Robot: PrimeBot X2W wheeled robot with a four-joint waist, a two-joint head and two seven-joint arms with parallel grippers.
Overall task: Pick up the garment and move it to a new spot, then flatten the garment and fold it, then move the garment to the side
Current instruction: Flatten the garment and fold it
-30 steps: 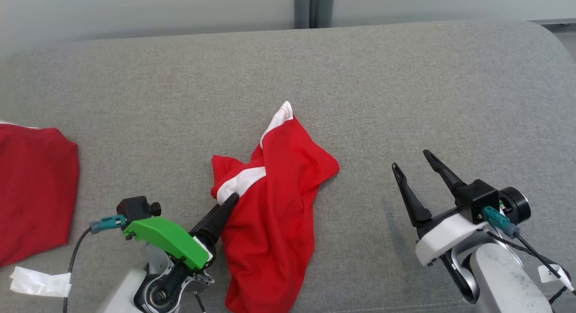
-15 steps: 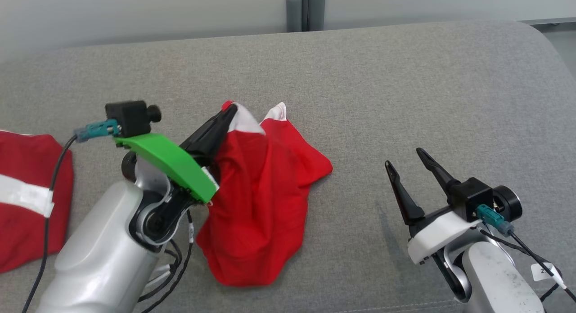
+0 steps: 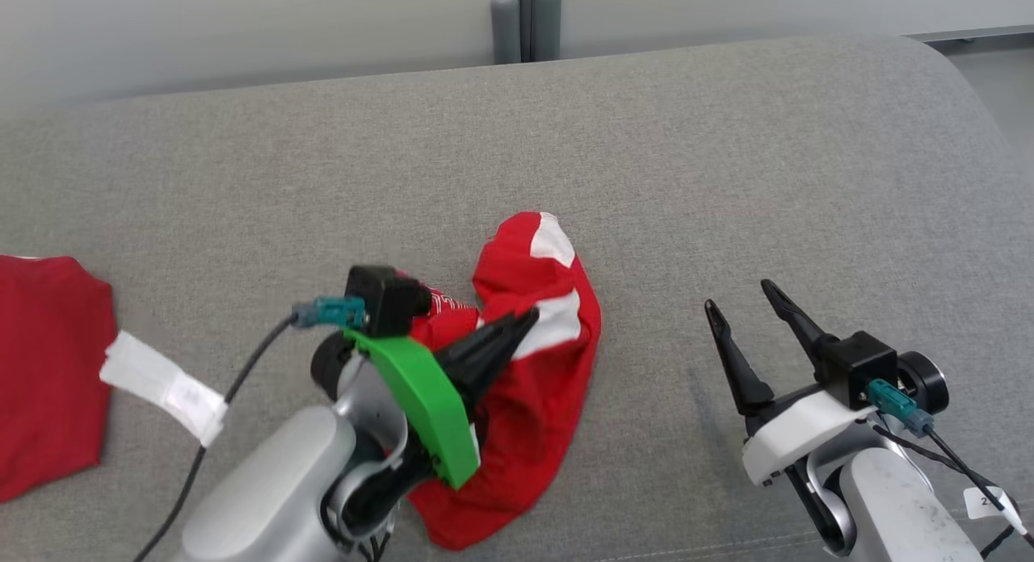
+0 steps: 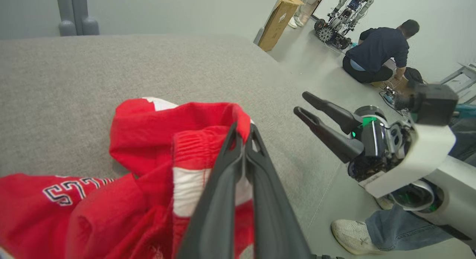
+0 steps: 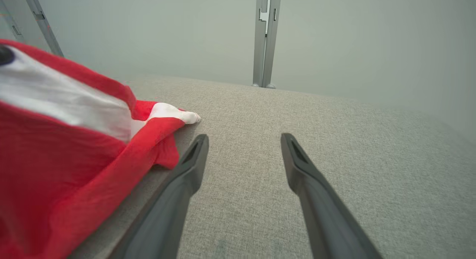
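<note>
The left gripper [image 3: 523,320] was closed tight on a bunched fold of the red-and-white garment [image 3: 549,400], which sat crumpled near the middle of the grey table [image 3: 727,142]; the right gripper [image 3: 739,297] stood open and empty, apart from the garment

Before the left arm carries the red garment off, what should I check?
1. Left gripper shut on the crumpled red-and-white fabric garment: ok.
2. Garment lifted off the grey woven cushion surface: not ok, its lower part lies on it.
3. Right gripper open, apart from the garment: ok.
4. Other red cloth at the left edge apart from the garment: ok.
5. Number of layers pinched: cannot tell.
</note>
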